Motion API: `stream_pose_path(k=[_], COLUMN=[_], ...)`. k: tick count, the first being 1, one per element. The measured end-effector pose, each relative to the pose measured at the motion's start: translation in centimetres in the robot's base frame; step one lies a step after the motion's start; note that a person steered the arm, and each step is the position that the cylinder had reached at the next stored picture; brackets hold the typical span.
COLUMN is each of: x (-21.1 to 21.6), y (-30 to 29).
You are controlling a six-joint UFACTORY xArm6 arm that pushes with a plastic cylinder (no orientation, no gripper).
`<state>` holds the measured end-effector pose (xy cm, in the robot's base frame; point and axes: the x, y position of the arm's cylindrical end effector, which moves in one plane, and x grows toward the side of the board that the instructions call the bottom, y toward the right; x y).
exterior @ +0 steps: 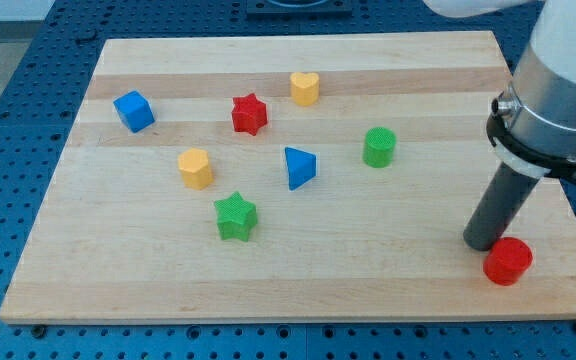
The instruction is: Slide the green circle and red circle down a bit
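Observation:
The green circle (379, 146) stands on the wooden board (148, 270), right of centre. The red circle (508, 261) sits near the board's bottom right corner. My tip (482, 243) is on the board just left of and slightly above the red circle, touching or almost touching it. The tip is well below and to the right of the green circle.
A blue cube (134, 110) is at the upper left, a red star (250, 114) and a yellow heart (305, 88) at the upper middle. A yellow block (195, 168), a blue triangle (299, 167) and a green star (235, 216) lie around the centre.

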<state>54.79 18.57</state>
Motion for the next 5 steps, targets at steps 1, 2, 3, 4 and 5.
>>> stream_pose_path(k=[1,2,3,4,5], x=[-0.4,-6.8,-14.2,-17.0,-16.7], y=[0.4,-1.1,-2.7,-5.7,-9.5])
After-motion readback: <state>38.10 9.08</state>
